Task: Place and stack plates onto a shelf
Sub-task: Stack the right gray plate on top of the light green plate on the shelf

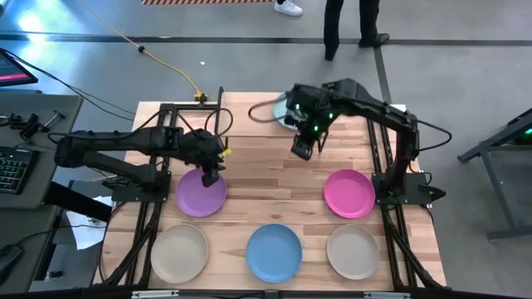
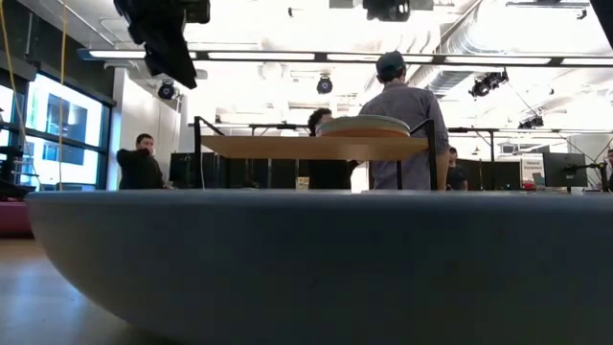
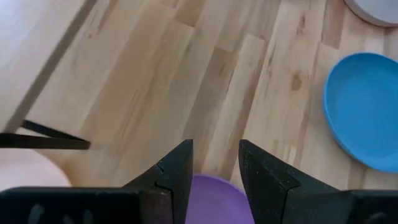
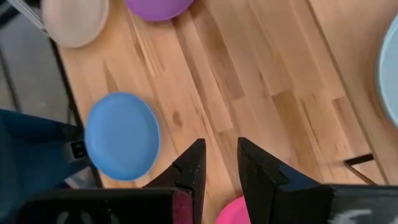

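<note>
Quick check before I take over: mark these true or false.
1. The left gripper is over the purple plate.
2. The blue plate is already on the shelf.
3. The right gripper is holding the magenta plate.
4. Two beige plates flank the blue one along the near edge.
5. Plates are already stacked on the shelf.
1. True. The left gripper is at the far rim of the purple plate, fingers open.
2. False. The blue plate lies on the table.
3. False. The right gripper holds nothing; the magenta plate lies on the table.
4. True: beige plates and.
5. True. A stack sits on the shelf.
</note>
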Action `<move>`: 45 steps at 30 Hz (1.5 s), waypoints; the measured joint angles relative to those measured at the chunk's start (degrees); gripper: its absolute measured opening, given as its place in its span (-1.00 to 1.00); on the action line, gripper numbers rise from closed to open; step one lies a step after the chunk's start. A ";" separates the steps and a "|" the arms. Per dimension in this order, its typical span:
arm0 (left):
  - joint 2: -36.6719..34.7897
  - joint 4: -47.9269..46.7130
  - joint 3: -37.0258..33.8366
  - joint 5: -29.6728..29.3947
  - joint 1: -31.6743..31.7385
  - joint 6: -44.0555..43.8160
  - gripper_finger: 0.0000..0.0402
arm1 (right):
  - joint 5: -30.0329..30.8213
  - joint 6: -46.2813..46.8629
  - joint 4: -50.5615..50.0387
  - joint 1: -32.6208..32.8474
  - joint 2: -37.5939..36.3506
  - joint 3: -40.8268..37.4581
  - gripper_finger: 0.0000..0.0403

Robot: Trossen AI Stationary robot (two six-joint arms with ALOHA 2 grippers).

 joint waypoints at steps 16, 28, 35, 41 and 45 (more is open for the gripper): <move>0.20 -16.95 0.00 -16.27 -0.52 -4.29 -0.40 | 9.30 7.66 0.00 13.86 0.02 0.00 -0.65; -0.11 -16.57 -10.94 -17.02 6.09 -0.15 -0.40 | 12.12 8.52 0.00 14.95 0.04 0.00 -0.65; -0.07 -11.87 -14.36 -13.45 12.93 4.08 -0.40 | 12.12 8.54 0.02 14.95 0.07 0.00 -0.65; -0.07 -11.94 -14.36 -10.16 15.12 4.71 -0.40 | 13.67 8.54 1.56 14.95 0.10 0.00 -0.65; -0.17 -11.52 -14.36 -8.71 14.37 5.34 -0.40 | 15.01 9.20 1.70 14.95 0.34 0.00 -0.65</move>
